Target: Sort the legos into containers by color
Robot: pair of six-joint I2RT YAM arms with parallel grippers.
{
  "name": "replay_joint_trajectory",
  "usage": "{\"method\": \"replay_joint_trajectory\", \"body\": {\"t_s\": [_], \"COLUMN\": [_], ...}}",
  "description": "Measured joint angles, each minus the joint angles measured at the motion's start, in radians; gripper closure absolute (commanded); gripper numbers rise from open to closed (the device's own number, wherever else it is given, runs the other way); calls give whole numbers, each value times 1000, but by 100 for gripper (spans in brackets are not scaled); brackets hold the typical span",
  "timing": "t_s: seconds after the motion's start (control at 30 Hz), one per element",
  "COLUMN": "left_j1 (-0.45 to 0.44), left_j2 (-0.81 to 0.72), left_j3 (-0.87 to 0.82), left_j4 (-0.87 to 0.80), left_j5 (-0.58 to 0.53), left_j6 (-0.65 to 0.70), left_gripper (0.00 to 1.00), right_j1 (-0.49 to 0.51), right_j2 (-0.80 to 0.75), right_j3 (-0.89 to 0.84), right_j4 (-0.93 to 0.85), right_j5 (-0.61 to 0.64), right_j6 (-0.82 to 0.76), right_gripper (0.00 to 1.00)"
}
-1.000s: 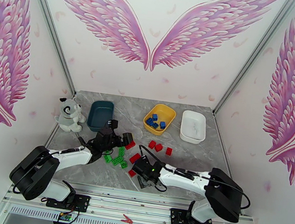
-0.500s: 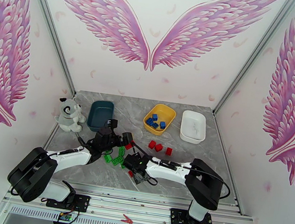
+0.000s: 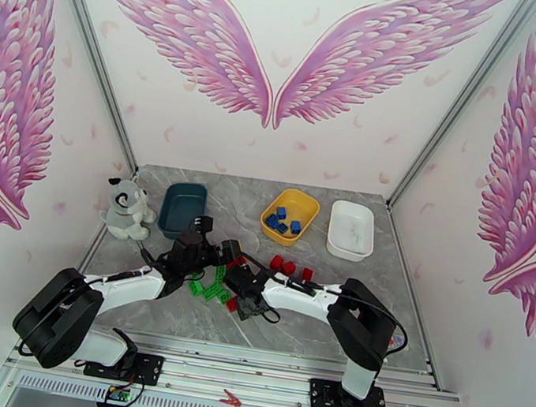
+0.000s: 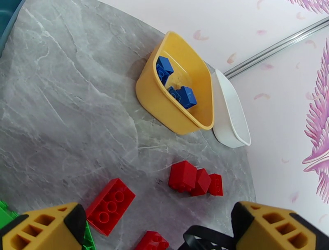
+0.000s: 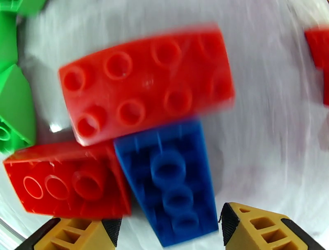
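Grey marbled surface (image 3: 230, 189) inside wing-painted walls (image 3: 268, 145); left tool (image 4: 158, 224) spread wide, right tool (image 5: 168, 226) spread astride a blue lego (image 5: 168, 177)

Teal tray (image 3: 183, 208) rear left of table (image 3: 315, 318); yellow tray (image 3: 304, 202) rear centre, holding blue bricks (image 3: 283, 223); white tray (image 3: 351, 229) just beside it. Three red bricks (image 3: 289, 268) mid-table. Green bricks (image 3: 208, 287) clustered nearer front edge.

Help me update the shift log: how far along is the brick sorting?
Done: small blue plastic bricks lie in the yellow plastic tray. In hand: the open right pincer straddles a loose blue brick. Left: red bricks and green bricks on the grey marbled table; dark teal tray and white tray look empty.
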Motion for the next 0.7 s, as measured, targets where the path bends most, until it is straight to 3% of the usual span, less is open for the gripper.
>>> {"method": "replay_joint_trajectory", "body": {"t_s": [0.3, 0.57, 0.7], "left_j1": [56, 56, 56], "left_j2": [-52, -53, -53], "left_j3": [-35, -37, -37], "left_j4": [-11, -14, -13], "left_j5": [-22, -21, -20], "left_j6": [0, -1, -1], "left_gripper": [1, 1, 1], "right_j1": [-62, -63, -63], "right_j2": [16, -33, -52], "right_j3": [0, -53, -61], "right_j4": [134, 154, 153], "right_j5": [-45, -66, -66], "right_j6": [0, 8, 13], "right_gripper": [45, 41, 50]}}
